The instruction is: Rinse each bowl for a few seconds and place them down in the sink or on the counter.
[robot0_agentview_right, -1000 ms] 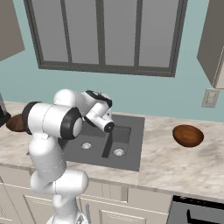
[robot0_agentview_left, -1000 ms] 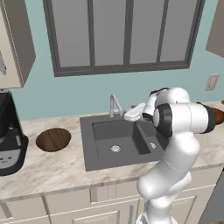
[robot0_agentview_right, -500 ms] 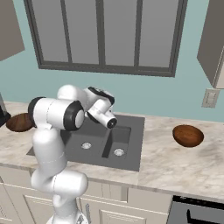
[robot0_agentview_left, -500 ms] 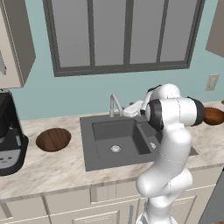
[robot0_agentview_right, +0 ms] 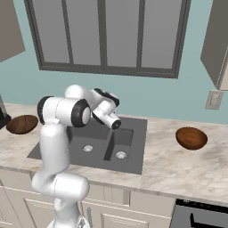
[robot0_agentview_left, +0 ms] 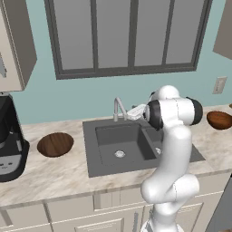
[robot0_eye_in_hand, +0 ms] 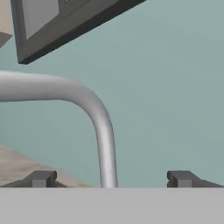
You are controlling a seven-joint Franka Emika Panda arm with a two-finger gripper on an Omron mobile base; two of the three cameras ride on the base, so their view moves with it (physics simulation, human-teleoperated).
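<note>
black coffee machine (robot0_agentview_left: 10,140) at counter's left end, dark-framed window (robot0_agentview_left: 127,38), wall outlet (robot0_agentview_right: 215,99)

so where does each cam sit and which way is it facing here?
Left base view: behind the arm's left, looking forward and down at the sink; arm rises lower right.
Right base view: behind its right, same sink; arm rises lower left.
Hand view: on the hand, facing the faucet and wall; open gripper tips at bottom.
Both base views share sink, counter and both bowls.
</note>
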